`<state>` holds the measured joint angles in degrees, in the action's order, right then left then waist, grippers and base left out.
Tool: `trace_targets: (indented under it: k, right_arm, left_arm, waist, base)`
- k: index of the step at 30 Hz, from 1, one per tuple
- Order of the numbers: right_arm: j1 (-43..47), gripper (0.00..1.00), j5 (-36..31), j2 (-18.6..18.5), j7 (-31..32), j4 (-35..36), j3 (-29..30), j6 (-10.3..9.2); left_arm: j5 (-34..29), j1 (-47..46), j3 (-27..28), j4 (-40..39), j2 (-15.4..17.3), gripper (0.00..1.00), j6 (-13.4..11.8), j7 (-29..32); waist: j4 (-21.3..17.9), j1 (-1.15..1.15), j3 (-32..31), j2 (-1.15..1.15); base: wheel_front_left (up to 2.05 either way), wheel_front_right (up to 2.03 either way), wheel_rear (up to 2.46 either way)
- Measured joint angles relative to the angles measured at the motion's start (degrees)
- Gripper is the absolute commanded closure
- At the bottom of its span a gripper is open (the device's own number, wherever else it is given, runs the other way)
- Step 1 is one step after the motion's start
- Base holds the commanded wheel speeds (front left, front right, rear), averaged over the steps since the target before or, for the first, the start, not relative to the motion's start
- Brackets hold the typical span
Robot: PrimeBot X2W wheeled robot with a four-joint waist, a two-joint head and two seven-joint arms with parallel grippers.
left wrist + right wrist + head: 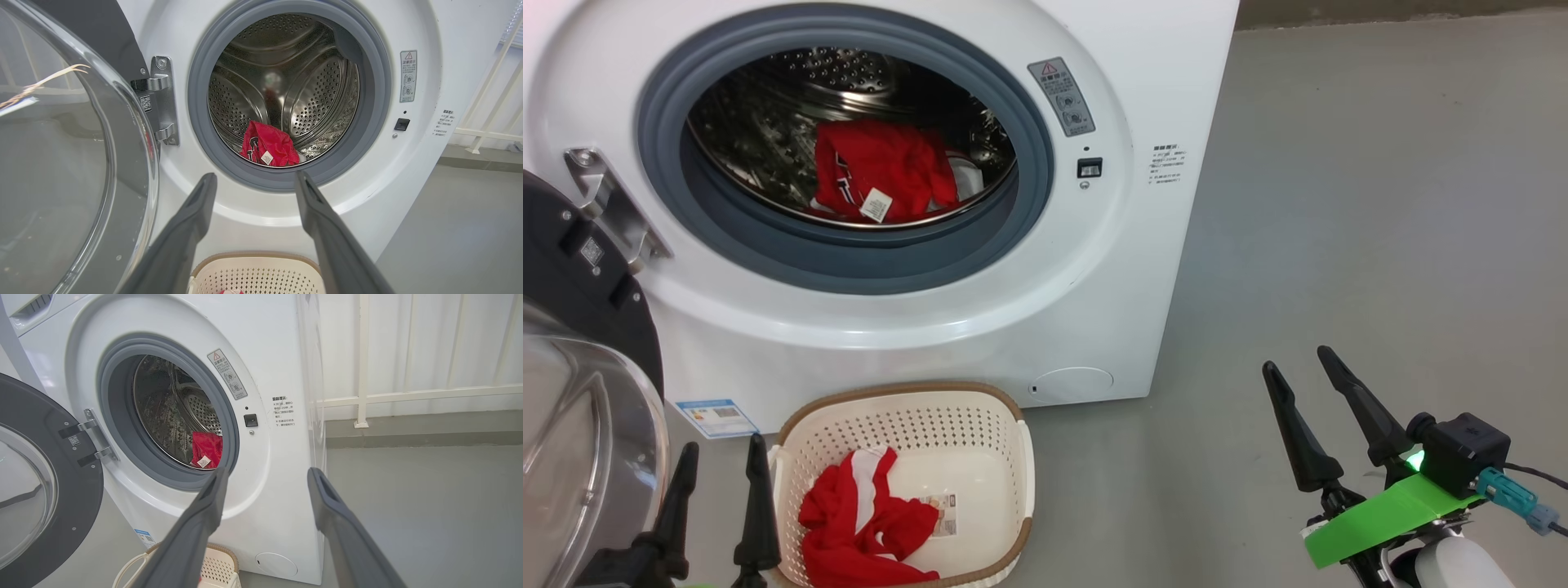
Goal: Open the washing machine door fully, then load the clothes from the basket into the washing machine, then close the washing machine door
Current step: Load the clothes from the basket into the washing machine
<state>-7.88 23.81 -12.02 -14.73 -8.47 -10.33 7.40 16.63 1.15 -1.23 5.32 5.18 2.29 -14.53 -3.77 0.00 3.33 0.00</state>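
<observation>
The clothes are sitting in two places. A red heap with white stripes is lying crumpled in the near-left corner of the basket, and a second red piece is resting low in the drum, close behind the front lip with its white tag facing out.

The likeliest trouble is coming from the heap. It is loose and folded over itself, so a shallow pinch is probably going to lift only one layer and leave a tail dragging. That tail could catch the basket's perforated wall and tug the light basket along, or end up draped over the grey gasket, where it would be trapped once the washing machine door is swung shut. The door itself is standing open at the left, its glass bowl bulging just beside the left gripper, so a careless swing of that arm is risking a knock against it.

The left gripper is hanging spread and empty, between the door glass and the basket's left wall, outside the basket. The right gripper is likewise spread and holding nothing, well apart to the right over the bare floor.

The basket is standing on the floor against the foot of the washing machine, below the opening. Apart from the heap, it is showing its pale bottom and a paper label.
</observation>
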Motion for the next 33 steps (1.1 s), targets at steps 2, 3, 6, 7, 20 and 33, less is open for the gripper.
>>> trace_targets:
  k: [2,3,6,7,20,33]
  right_arm:
    - [0.0,0.0,0.0,0.0,0.0,0.0,0.0,0.0]
    - [0.0,0.0,0.0,0.0,0.0,0.0,0.0,0.0]
    - [0.0,0.0,0.0,0.0,0.0,0.0,0.0,0.0]
    - [0.0,0.0,0.0,0.0,0.0,0.0,-0.1,0.0]
    - [0.0,0.0,0.0,-0.1,0.0,0.1,-0.2,0.0]
    - [-0.9,0.0,-0.5,1.2,0.0,0.8,0.4,0.0]
  left_arm:
    - [-0.1,0.0,0.2,0.1,-0.1,0.0,0.1,0.0]
    - [-0.3,0.0,0.4,0.1,-0.2,0.0,0.1,0.0]
    - [-0.4,0.0,0.5,0.3,-0.4,0.0,0.5,0.0]
    - [-0.4,0.0,0.5,0.3,-0.4,0.0,0.5,0.0]
    - [-0.9,-0.2,1.2,0.9,-0.8,0.0,1.1,0.0]
    - [-1.0,-3.9,1.5,1.7,-0.3,0.0,2.1,0.0]
  waist:
    - [0.0,0.0,0.0,0.0]
    - [-0.1,0.0,0.1,0.0]
    - [-0.1,0.0,0.3,0.0]
    - [-0.1,0.0,0.4,0.0]
    - [-0.5,0.0,2.0,0.0]
    - [-1.0,0.0,7.0,0.0]
  base:
    - [0.0,0.0,0.0]
    - [0.0,0.0,0.0]
    - [0.0,0.0,0.0]
    - [0.0,0.0,0.0]
    - [0.0,0.0,0.0]
    - [0.0,0.0,0.0]
